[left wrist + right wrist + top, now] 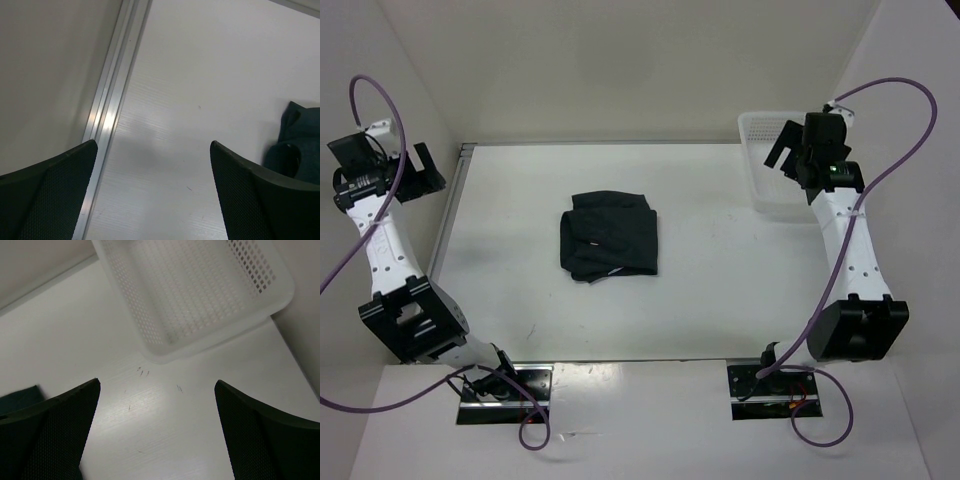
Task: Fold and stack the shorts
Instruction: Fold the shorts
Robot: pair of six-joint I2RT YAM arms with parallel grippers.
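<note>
The shorts [610, 237] lie folded into a compact dark square at the middle of the white table, with a small pale mark on them. My left gripper [425, 172] hangs open over the table's left edge, far from the shorts and holding nothing. In the left wrist view the gripper [153, 143] stands wide over bare table, and a corner of the shorts [302, 130] shows at the right edge. My right gripper [782, 148] is raised, open and empty, by the basket at the back right. In the right wrist view the gripper [157, 382] spans bare table, with a bit of the shorts [20, 396] at the left.
A white mesh basket [756, 125] stands at the table's back right corner, its inside [200, 285] showing nothing in the right wrist view. An aluminium rail [112, 110] runs along the table's left edge. White walls enclose the table on three sides.
</note>
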